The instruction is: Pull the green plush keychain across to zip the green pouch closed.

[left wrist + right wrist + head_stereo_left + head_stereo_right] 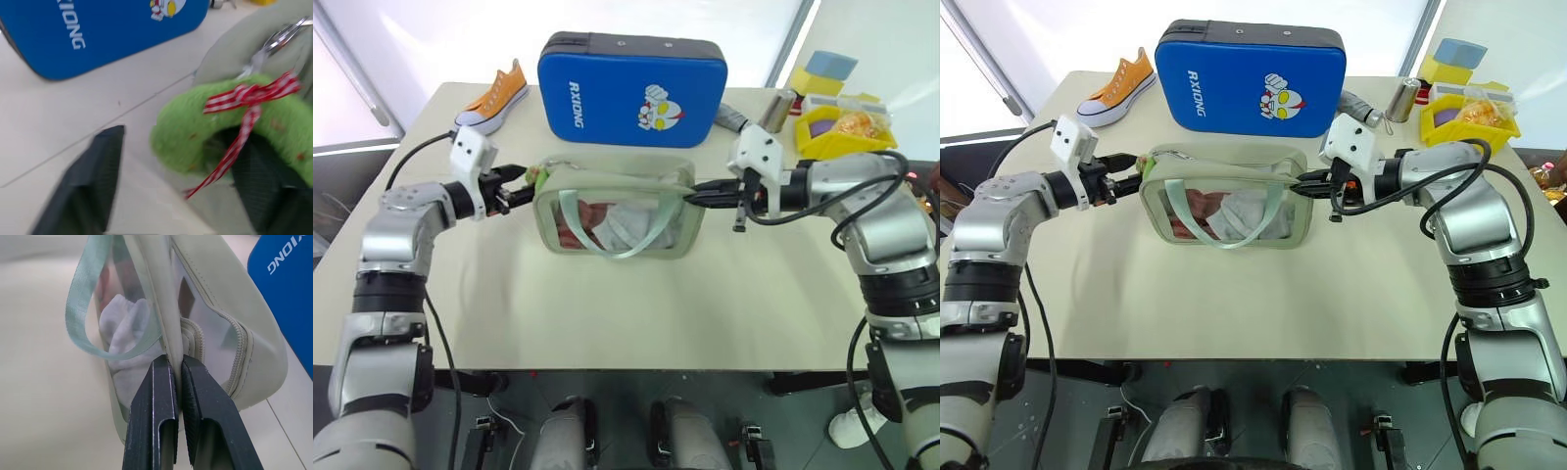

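Right wrist view has the right end effector [177,382] clamped on the end seam of the green pouch [215,333], its two black fingers pressed together with only the fabric edge between them. Left wrist view has the left end effector [181,171] with its two fingers spread apart around the green plush keychain [195,132]; one finger sits under the plush and the other stands clear of it, so it straddles the charm without pinching it. One red-and-white checked ribbon [244,105] is tied around the plush, and a metal ring joins it to the pouch.

From the head camera, the one pouch stands upright in the middle of the surface [607,304], its clear window facing the robot, with one mint loop handle [607,245] hanging across the front. The keychain is at the pouch's top left corner. Both arms reach inward at about the same height, nearly level, one at each end of the pouch.

Behind the pouch lies one blue padded case [631,88]. One orange sneaker [494,98] sits to its left, one yellow bin [842,132] far right.
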